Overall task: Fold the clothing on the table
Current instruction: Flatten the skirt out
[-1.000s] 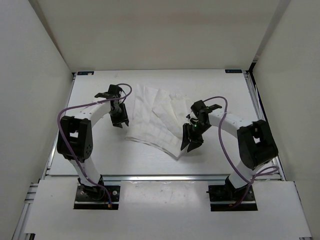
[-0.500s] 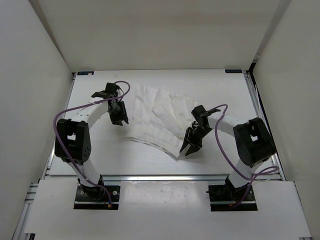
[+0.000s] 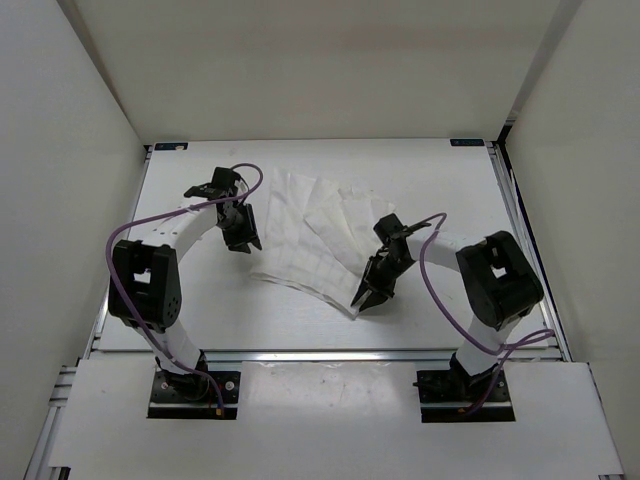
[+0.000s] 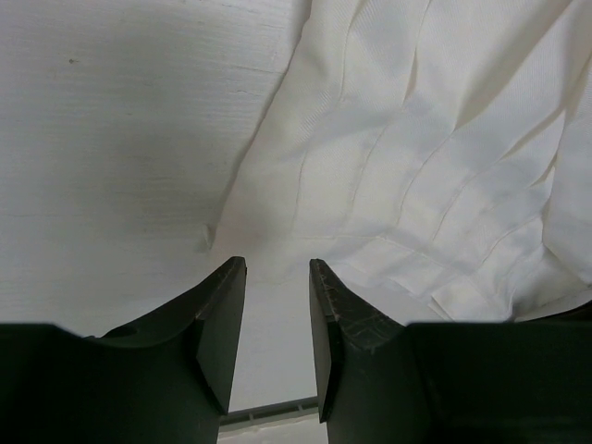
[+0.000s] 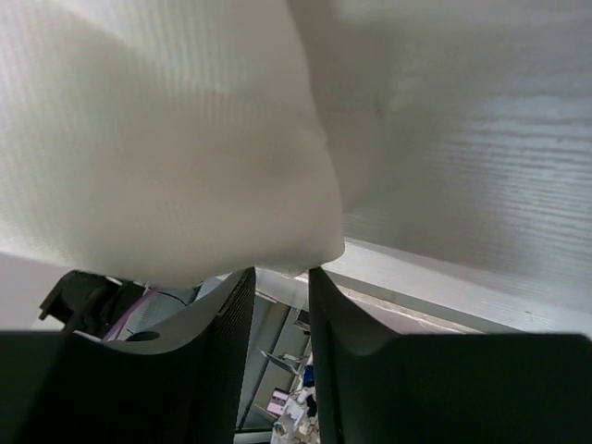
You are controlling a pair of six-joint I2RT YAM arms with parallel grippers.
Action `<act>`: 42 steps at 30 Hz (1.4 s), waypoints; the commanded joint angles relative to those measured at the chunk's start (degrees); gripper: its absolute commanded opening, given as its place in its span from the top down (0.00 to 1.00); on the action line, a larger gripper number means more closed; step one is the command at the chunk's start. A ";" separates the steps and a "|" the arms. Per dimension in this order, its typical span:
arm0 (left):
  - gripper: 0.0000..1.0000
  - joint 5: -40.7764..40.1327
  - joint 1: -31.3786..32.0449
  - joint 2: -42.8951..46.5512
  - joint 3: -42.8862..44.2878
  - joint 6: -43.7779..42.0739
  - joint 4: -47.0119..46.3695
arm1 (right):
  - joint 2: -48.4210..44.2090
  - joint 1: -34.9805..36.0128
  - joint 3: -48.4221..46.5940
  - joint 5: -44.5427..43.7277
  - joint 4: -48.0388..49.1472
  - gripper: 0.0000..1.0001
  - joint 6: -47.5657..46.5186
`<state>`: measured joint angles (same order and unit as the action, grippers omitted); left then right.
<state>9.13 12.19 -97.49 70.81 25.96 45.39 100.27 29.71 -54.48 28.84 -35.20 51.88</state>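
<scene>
The clothing, thin white fabric with faint grid creases, lies fanned out in the middle of the table. My left gripper sits at its left edge. In the left wrist view this gripper is open, with bare table between the fingers and the clothing just ahead and to the right. My right gripper is at the clothing's near right corner. In the right wrist view the clothing hangs down to the tips of this gripper, whose jaws are narrow but apart.
An aluminium rail runs along the near table edge, also seen as the rail past the right fingers. White walls enclose the table on three sides. Purple cables loop off both arms.
My right gripper has moved left and nearer, onto the clothing's near right corner, and its jaws have narrowed. The left gripper has barely shifted.
</scene>
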 commanded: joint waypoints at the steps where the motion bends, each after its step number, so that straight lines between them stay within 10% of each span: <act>1: 0.55 1.07 0.21 3.10 -0.49 -0.03 -0.56 | 0.98 0.43 -0.28 -1.15 0.14 0.66 1.56; 10: 0.55 0.81 -0.67 3.28 -1.46 0.15 -1.09 | 2.38 1.22 -1.77 -3.62 -2.33 0.72 0.59; 13: 0.55 0.81 -0.58 3.54 -1.02 0.15 -1.00 | 3.79 1.40 -3.00 -4.49 -3.29 1.00 -0.46; 25: 0.55 1.95 -0.94 4.85 -1.90 0.50 -1.53 | -9.48 -7.90 -5.03 -26.12 -17.98 1.00 -5.73; 34: 0.56 1.94 -0.76 5.12 -2.51 0.68 -1.53 | 3.44 -2.91 -27.25 -0.52 4.55 0.99 -14.36; 42: 0.56 1.77 -0.67 5.47 -4.53 0.59 -2.14 | -22.27 -10.53 1.97 14.23 28.01 1.00 -3.80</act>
<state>10.00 11.49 -95.18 67.81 26.41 44.05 87.46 23.88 -62.06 35.46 -12.58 44.38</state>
